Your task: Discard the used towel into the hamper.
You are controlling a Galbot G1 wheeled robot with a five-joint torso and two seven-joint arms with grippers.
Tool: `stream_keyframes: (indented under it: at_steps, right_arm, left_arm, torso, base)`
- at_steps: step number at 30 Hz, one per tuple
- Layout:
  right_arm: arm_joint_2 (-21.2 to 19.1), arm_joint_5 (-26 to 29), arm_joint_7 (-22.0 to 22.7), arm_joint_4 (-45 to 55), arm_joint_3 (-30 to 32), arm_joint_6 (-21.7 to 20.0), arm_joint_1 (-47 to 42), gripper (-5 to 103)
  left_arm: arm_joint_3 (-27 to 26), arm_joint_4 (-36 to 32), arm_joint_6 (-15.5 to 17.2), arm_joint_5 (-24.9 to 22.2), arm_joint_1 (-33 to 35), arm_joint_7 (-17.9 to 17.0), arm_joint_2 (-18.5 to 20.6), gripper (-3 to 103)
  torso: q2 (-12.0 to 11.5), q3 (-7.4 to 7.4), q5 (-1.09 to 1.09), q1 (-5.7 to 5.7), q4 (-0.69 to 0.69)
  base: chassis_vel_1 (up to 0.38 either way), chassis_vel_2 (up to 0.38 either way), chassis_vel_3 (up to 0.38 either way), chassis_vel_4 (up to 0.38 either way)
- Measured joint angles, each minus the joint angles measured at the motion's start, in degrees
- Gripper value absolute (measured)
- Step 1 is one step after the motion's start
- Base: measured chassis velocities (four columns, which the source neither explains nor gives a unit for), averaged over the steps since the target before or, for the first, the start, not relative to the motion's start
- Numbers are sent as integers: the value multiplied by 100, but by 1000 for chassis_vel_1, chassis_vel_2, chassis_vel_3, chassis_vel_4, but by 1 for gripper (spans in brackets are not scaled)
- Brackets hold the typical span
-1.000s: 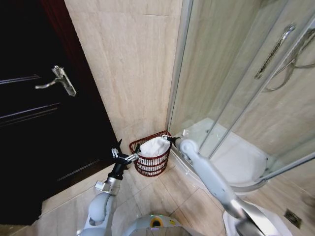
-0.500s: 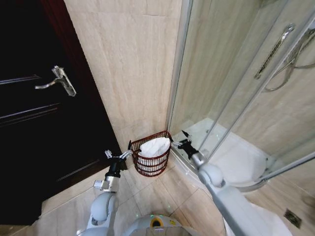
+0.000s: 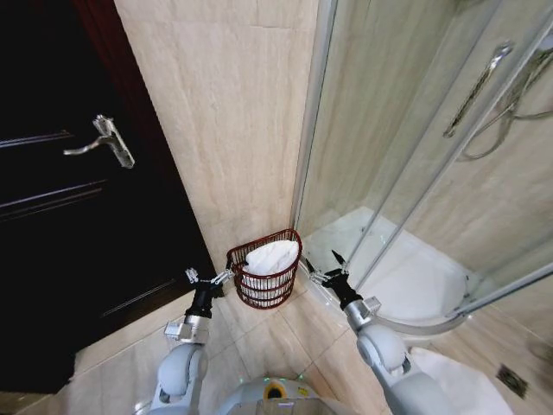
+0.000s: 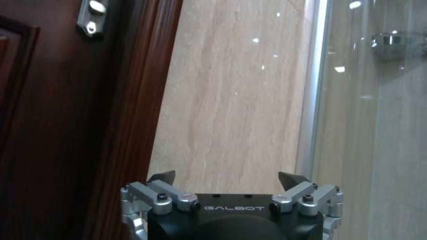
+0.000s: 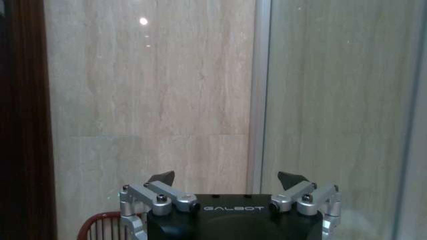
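Evidently towel in hamper; both grippers empty.

Left gripper sits just beside the hamper's left rim, jaws spread wide, holding nothing. Right gripper sits near the right rim, likewise wide open and empty; the hamper lies between the 2, ahead of each. Left looks marginally nearer. Head view shows the white towel heaped inside; right wrist view catches a rim edge, left wrist view the door frame and wall.

Location: a home bathroom. A glass shower enclosure, beige tiled wall and dark wooden door are indicating this.
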Motion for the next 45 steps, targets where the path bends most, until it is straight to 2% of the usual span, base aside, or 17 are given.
stream_keyframes:
  at_steps: [13, 16, 20, 24, 27, 33, 45]
  right_arm:
    - [312, -36, 106, -108, 247, 173, -320, 100]
    - [501, -25, 318, -148, 349, 173, -404, 100]
    - [807, -169, 410, -321, 716, 213, -594, 100]
    - [1179, -508, 69, -652, 1410, 535, -819, 100]
    - [1312, -517, 26, -705, 1594, 659, -945, 100]
    - [1689, -445, 27, -709, 1851, 1019, -1283, 100]
    - [1986, -579, -28, -472, 1758, 1196, -1462, 100]
  left_arm:
    - [51, 77, -3, -18, -49, 48, 48, 100]
    - [73, 116, 19, -27, -116, 47, 67, 100]
    - [97, 258, 119, -31, -323, 73, 165, 100]
    - [116, 450, 203, -20, -535, 201, 302, 100]
    - [128, 553, 210, -22, -591, 227, 332, 100]
    - [208, 929, 114, -87, -657, 321, 409, 100]
    - [212, 1286, -214, -238, -549, 359, 515, 100]
  torso:
    - [2, -1, -1, -4, -1]
    - [4, -3, 2, -7, 0]
    - [2, -1, 2, -3, 0]
    - [-1, 1, 1, 2, -1]
    - [-1, 2, 1, 2, -2]
    - [-37, -20, 0, -16, -2]
    - [-329, -178, 1, -145, -1]
  base:
    - [205, -219, -209, 216]
    - [108, -127, -157, 110]
    - [4, -11, -13, 22]
    - [-62, 45, 51, -53]
    - [-56, 33, 49, -53]
    - [0, 0, 0, 0]
    - [0, 0, 0, 0]
